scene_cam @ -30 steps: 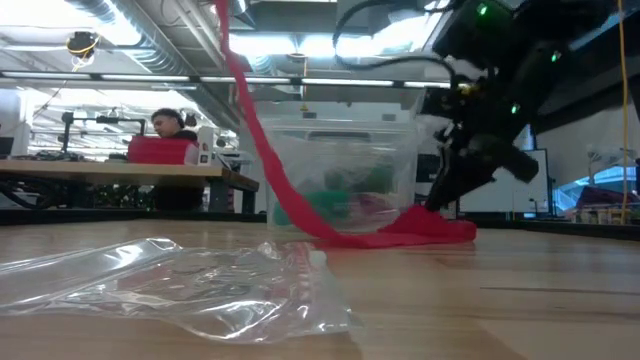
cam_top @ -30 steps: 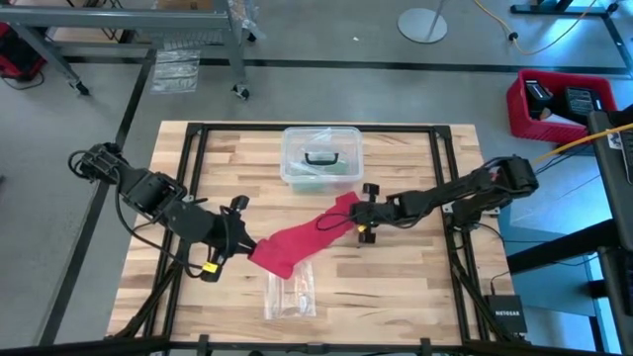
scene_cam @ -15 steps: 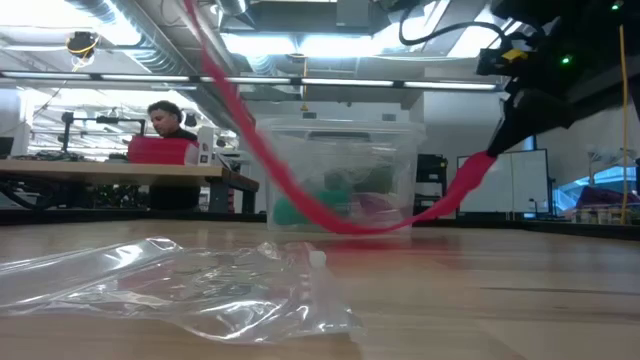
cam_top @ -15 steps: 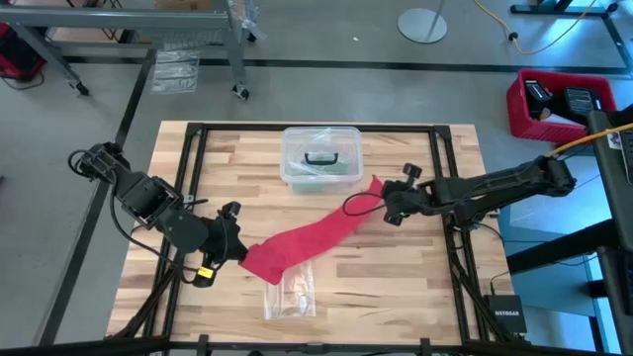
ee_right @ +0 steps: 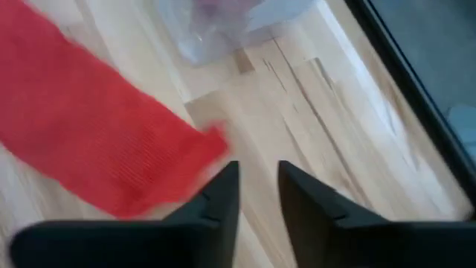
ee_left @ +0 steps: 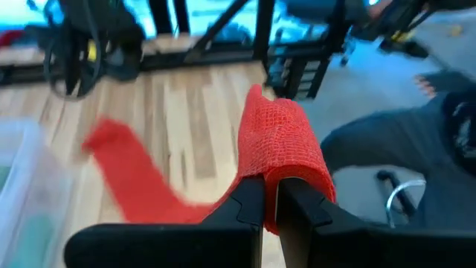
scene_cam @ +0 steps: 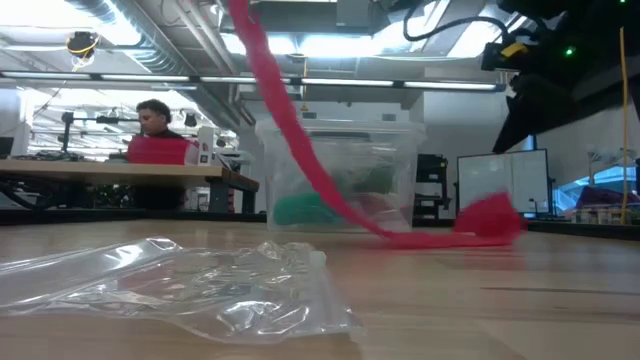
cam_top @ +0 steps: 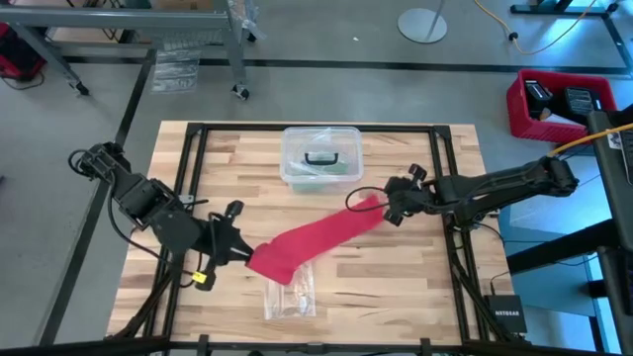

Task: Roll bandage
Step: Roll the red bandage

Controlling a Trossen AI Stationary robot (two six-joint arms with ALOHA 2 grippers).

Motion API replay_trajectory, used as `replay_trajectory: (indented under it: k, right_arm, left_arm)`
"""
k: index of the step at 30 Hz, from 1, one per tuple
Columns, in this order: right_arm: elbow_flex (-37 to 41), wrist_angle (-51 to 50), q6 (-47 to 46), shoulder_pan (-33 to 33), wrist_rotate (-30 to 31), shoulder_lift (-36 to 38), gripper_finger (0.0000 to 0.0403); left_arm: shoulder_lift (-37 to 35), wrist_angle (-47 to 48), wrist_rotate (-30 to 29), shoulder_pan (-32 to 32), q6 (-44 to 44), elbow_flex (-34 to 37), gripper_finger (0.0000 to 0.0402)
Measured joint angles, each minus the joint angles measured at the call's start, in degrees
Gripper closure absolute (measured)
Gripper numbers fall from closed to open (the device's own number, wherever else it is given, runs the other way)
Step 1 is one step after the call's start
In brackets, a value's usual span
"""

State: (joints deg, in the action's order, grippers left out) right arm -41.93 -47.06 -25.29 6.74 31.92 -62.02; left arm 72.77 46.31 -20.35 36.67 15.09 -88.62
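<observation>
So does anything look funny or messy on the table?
Yes. The long red fabric bandage isn't rolled at all: one end is pinched in the left gripper, while the other end lies loose on the wood, just free of the right gripper, whose fingers are apart.

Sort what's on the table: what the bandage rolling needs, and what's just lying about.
In the job:
- red bandage, one end pinched in the left tool
- right tool, fingers apart, beside the free end

Lying about:
- clear plastic box with black handle
- small clear bag
</observation>
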Motion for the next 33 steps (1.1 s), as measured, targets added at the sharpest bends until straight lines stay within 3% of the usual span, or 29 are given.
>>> replay_trajectory:
  k: [6,10,13,17,21,26,33]
  right_arm:
    - [-11.1,-12.9,1.4,0.4,-2.1,1.1,0.0208]
    - [-17.7,-11.0,6.7,3.2,-3.4,3.6,0.0179]
    - [-18.6,-4.3,12.3,6.8,-1.3,7.2,0.0170]
    - [-13.9,8.9,17.2,11.9,1.4,13.6,0.0169]
    - [-7.6,28.6,18.3,14.3,-3.1,17.7,0.0169]
    - [-3.8,43.4,18.3,14.2,-4.6,14.5,0.0169]
    - [-3.8,50.1,19.7,14.2,-4.1,6.6,0.0168]
  left_arm:
    - [0.0,-7.5,0.0,-1.6,-5.3,0.0,0.0389]
    - [1.0,-13.8,0.0,-4.5,-10.4,0.0,0.0389]
    - [2.0,-18.1,0.2,-7.3,-14.2,0.0,0.0389]
    - [3.6,-23.1,-0.2,-12.7,-14.3,0.0,0.0389]
    - [5.9,-26.0,-0.3,-18.5,-16.3,0.0,0.0389]
    - [7.7,-29.6,2.8,-23.8,-19.1,0.0,0.0389]
    - [8.0,-31.5,4.7,-26.8,-19.8,0.0,0.0389]
